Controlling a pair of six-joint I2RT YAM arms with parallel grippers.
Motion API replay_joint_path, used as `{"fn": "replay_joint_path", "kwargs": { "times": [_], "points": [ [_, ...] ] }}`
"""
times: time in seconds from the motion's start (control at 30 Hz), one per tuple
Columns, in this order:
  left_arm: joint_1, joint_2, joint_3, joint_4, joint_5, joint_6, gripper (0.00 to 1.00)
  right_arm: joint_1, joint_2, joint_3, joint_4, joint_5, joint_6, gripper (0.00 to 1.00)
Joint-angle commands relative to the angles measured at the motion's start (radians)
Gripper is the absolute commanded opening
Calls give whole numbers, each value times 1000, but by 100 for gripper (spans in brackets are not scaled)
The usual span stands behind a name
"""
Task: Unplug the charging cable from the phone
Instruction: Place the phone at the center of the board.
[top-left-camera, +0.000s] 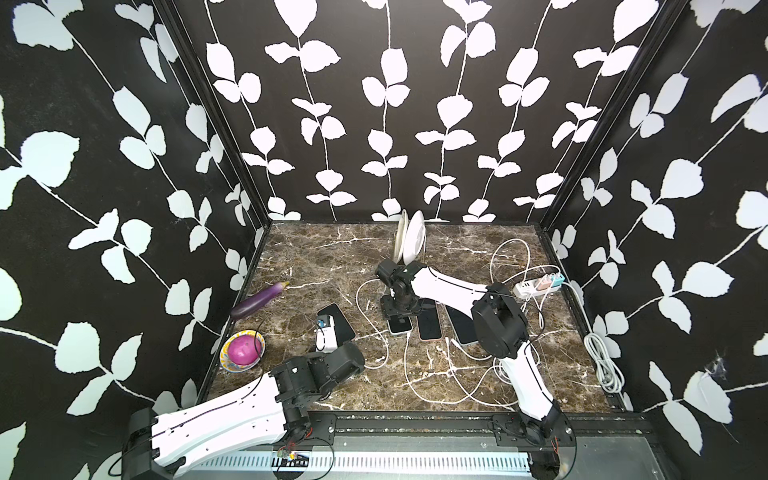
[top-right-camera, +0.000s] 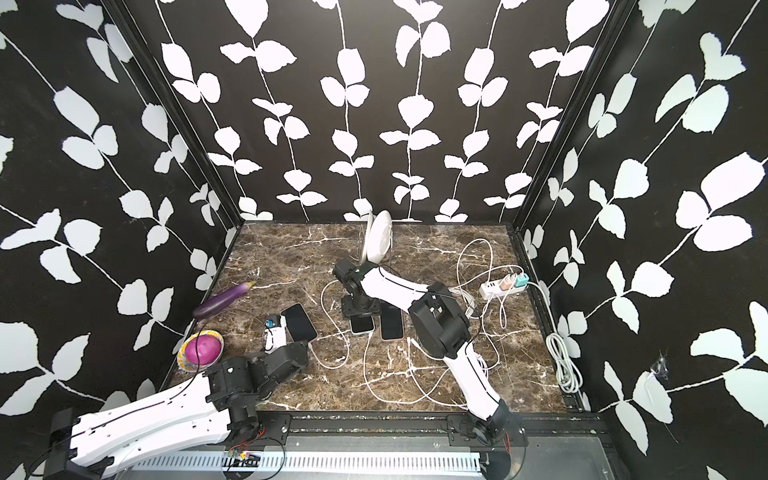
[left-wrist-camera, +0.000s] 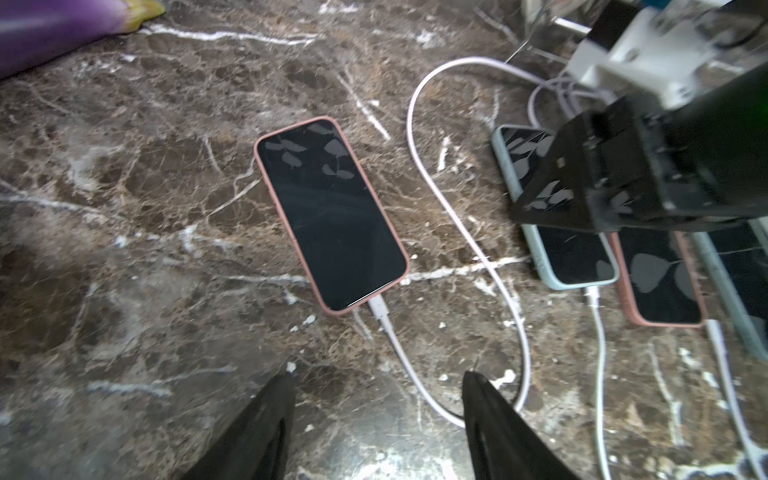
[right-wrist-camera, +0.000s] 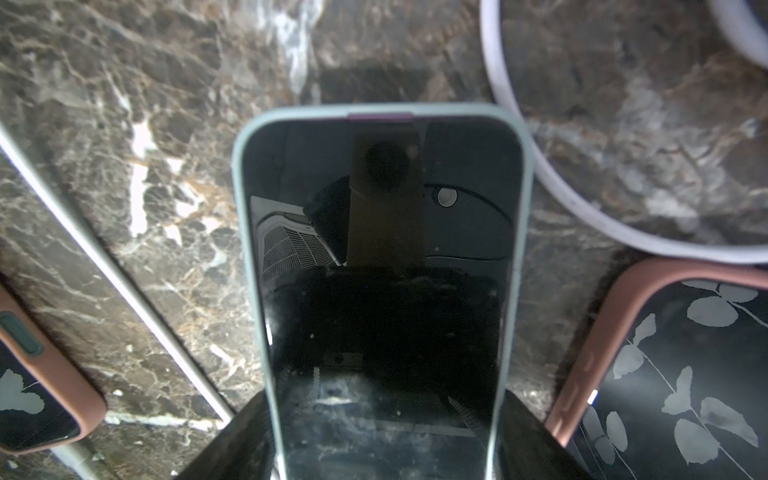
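Note:
A pink-cased phone (left-wrist-camera: 332, 216) lies face up on the marble top (top-left-camera: 316, 257), with a white charging cable (left-wrist-camera: 415, 374) plugged into its near end. My left gripper (left-wrist-camera: 378, 378) hovers open just short of that plug, and the cable runs between its fingers untouched. Further right lies a pale-blue-cased phone (right-wrist-camera: 382, 249), also with a cable (left-wrist-camera: 598, 332) plugged in. My right gripper (right-wrist-camera: 384, 399) straddles this phone, its black fingers (right-wrist-camera: 232, 440) pressed against both long edges. In a top view the right gripper (top-left-camera: 398, 313) stands over the blue phone (top-left-camera: 401, 329).
Two more phones (top-left-camera: 429, 326) (top-left-camera: 463, 328) lie right of the blue one among looping white cables. A power strip (top-left-camera: 538, 286) sits at the right edge and a coiled cord (top-left-camera: 604, 361) nearer the front. Plates (top-left-camera: 411, 243) stand at the back; an eggplant (top-left-camera: 259, 300) and a bowl (top-left-camera: 243, 351) lie left.

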Motion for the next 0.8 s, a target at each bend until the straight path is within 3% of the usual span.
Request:
{"fn": "replay_joint_path", "kwargs": {
  "times": [0.0, 0.27, 0.3, 0.4, 0.57, 0.63, 0.77],
  "points": [
    [8, -5, 24, -36, 1, -14, 67, 16, 5, 14, 6, -9, -27, 0],
    [15, -8, 18, -30, 13, -10, 67, 31, 80, 114, -52, 18, -40, 0],
    [15, -8, 18, -31, 16, -8, 67, 32, 90, 128, -64, 29, -41, 4],
    [17, -10, 19, -35, 19, -5, 69, 30, 94, 131, -71, 55, -40, 35],
    [29, -11, 14, -59, 23, -16, 75, 34, 42, 98, -50, 53, -39, 69],
    [60, 5, 8, -58, 55, -14, 77, 41, 14, 95, -54, 64, -48, 88],
    [182, 26, 18, -69, 137, 28, 77, 69, -64, 78, -35, 91, -65, 94]
  ]
}}
